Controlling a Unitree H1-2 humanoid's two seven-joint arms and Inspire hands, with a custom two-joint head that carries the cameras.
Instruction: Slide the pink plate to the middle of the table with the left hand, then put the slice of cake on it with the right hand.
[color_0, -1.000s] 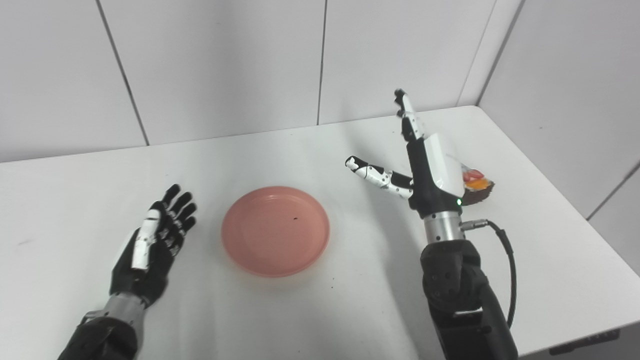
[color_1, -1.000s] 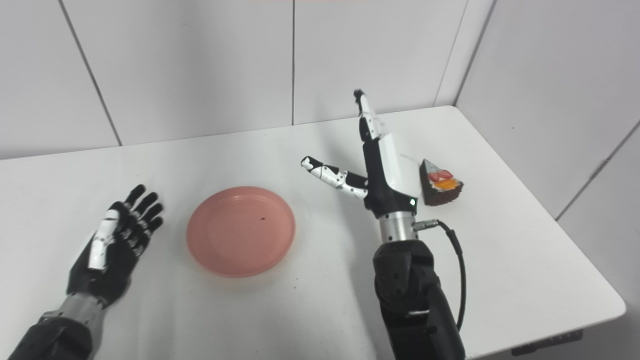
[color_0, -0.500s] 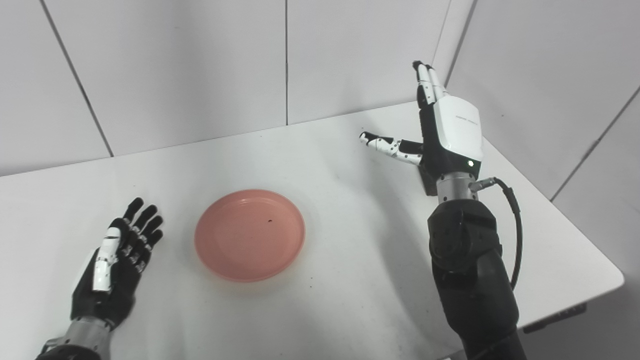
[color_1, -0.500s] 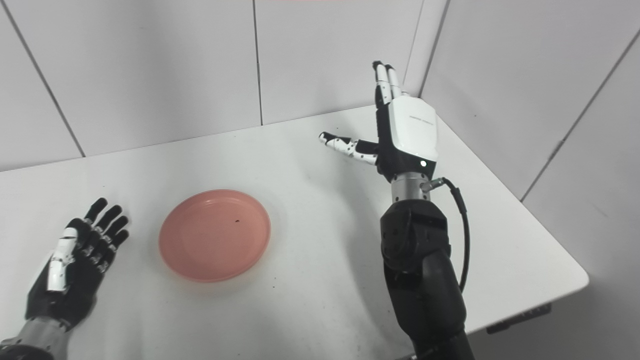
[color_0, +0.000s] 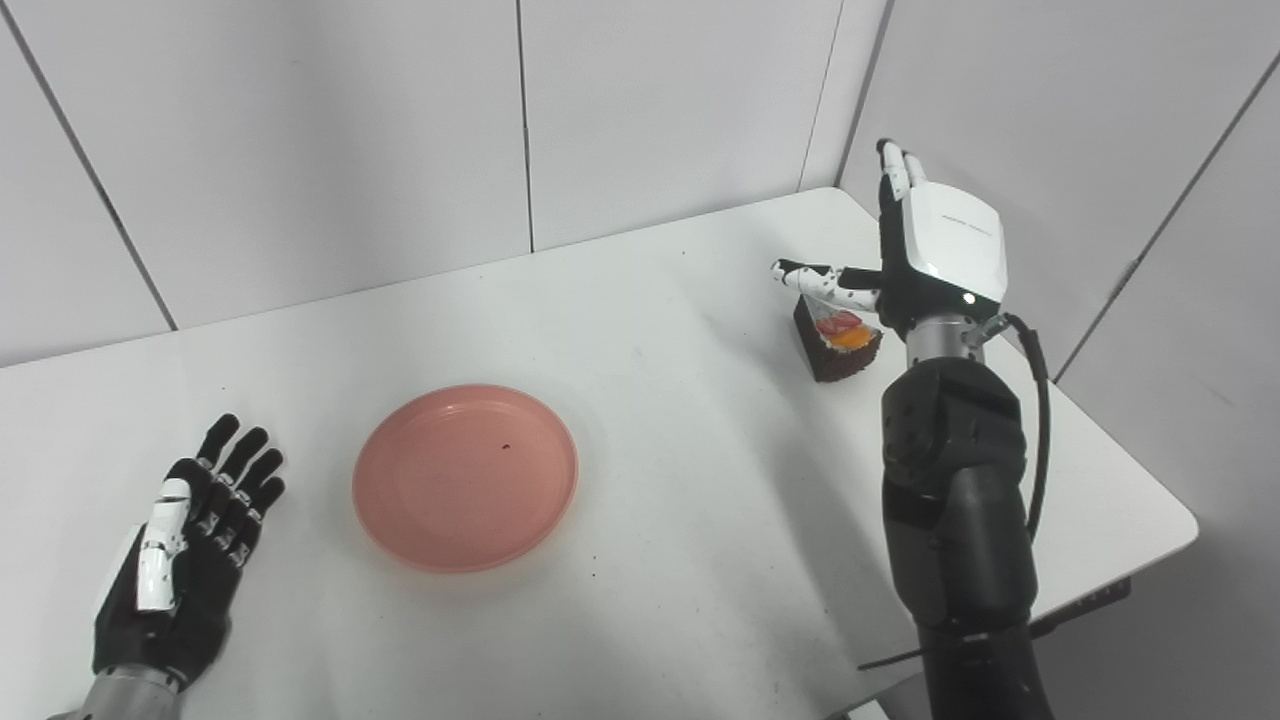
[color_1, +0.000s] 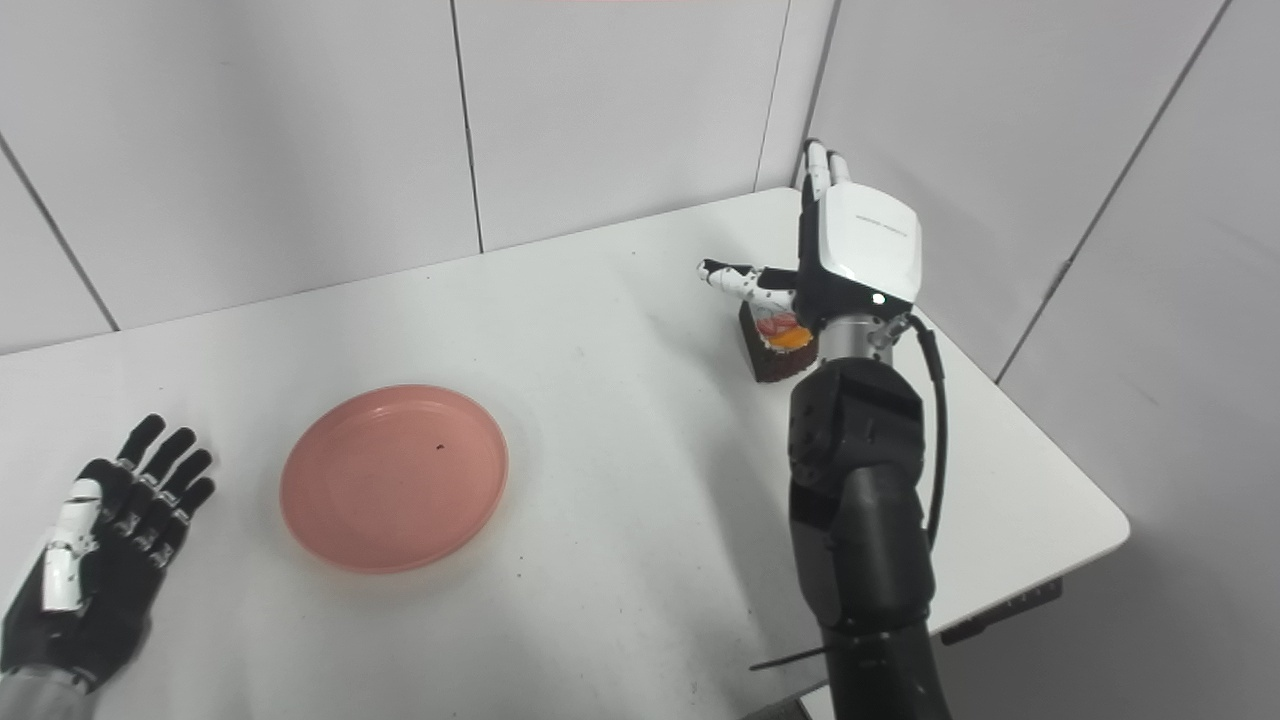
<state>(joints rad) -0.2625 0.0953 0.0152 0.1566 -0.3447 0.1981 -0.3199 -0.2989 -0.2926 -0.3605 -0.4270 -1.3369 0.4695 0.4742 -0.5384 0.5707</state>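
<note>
The slice of cake (color_0: 838, 345) sat just below the right robot hand (color_0: 935, 255), whose fingers were apart and empty. From the cake, the pink plate (color_0: 465, 477) lay well leftward, nearer the open left robot hand (color_0: 185, 555).

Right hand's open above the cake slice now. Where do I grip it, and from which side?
Judging by its shape, pinch the slice of cake across its two dark flat side walls, low down, coming from above. The fruit topping is soft, so keep fingers off it. The right hand is open above it, thumb out over the slice's left.
</note>
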